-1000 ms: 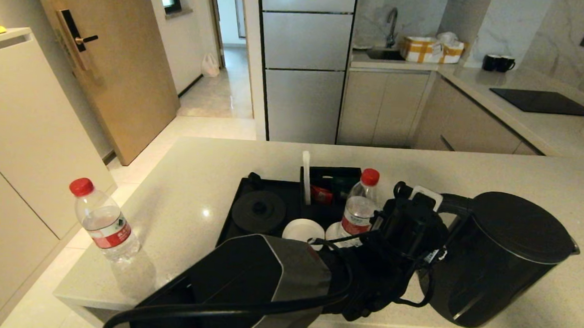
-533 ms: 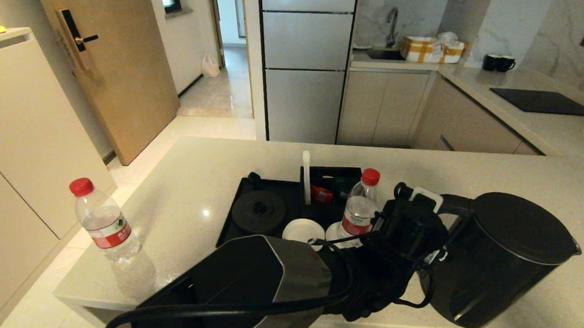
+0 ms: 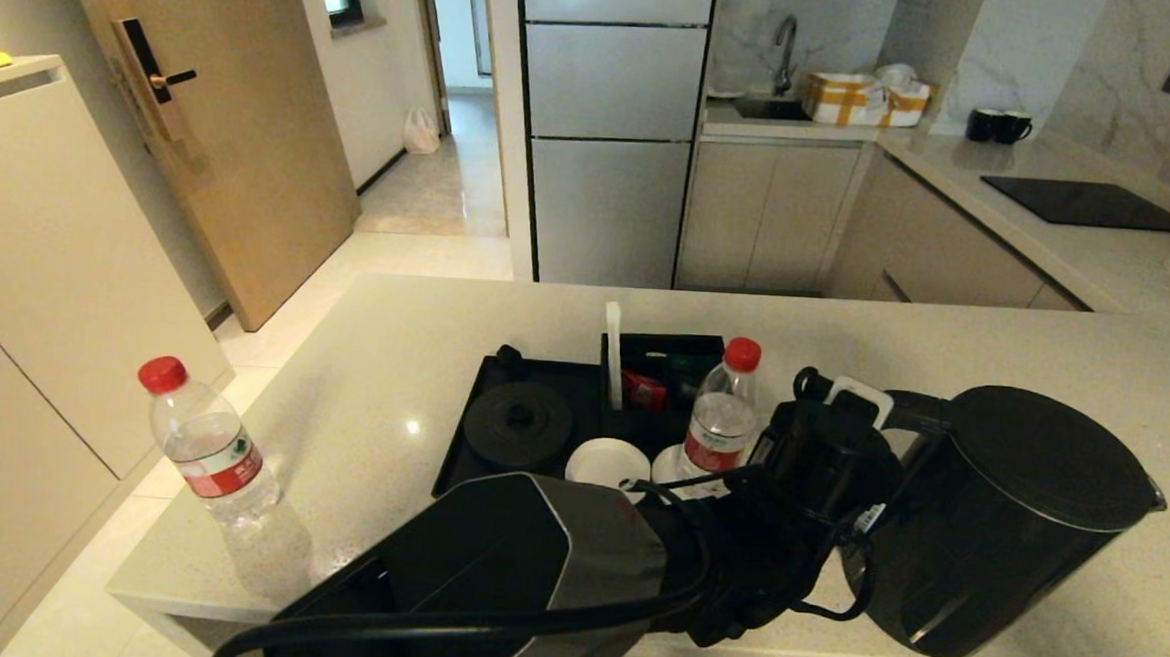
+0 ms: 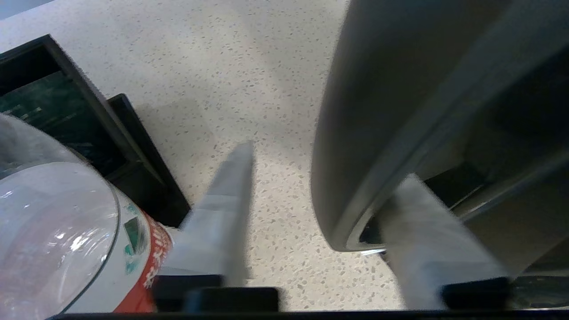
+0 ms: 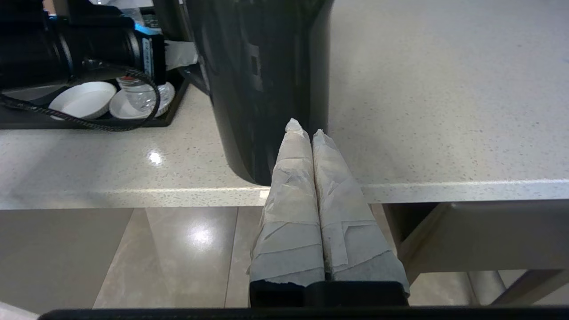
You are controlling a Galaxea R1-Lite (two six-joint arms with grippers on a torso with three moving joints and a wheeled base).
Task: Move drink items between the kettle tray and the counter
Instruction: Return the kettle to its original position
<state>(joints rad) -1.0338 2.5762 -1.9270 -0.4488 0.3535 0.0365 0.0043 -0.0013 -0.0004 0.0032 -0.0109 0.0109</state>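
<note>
The tall black kettle (image 3: 1015, 521) stands on the beige counter (image 3: 414, 350) near its front edge, right of the black tray (image 3: 456, 452). My left gripper (image 3: 845, 422) is open astride the kettle's loop handle (image 4: 369, 111): one finger (image 4: 226, 209) stays outside with a gap, the other finger (image 4: 426, 240) sits inside the loop. One red-capped bottle (image 3: 723, 416) stands on a coaster in the tray, just left of that gripper. A second bottle (image 3: 206, 444) stands on the counter's left corner. My right gripper (image 5: 306, 129) hangs shut and empty above the counter edge, in front of the kettle (image 5: 262, 89).
The tray also holds a round black kettle base (image 3: 518, 423), a white coaster (image 3: 608, 462) and a sachet box (image 3: 663, 368). Far back right are a black cooktop (image 3: 1092, 205) and two mugs (image 3: 996, 125). My left arm's cable (image 5: 89, 124) trails over the tray's front.
The left gripper and the kettle have edged slightly to the right. Both bottles and the right arm have stayed put.
</note>
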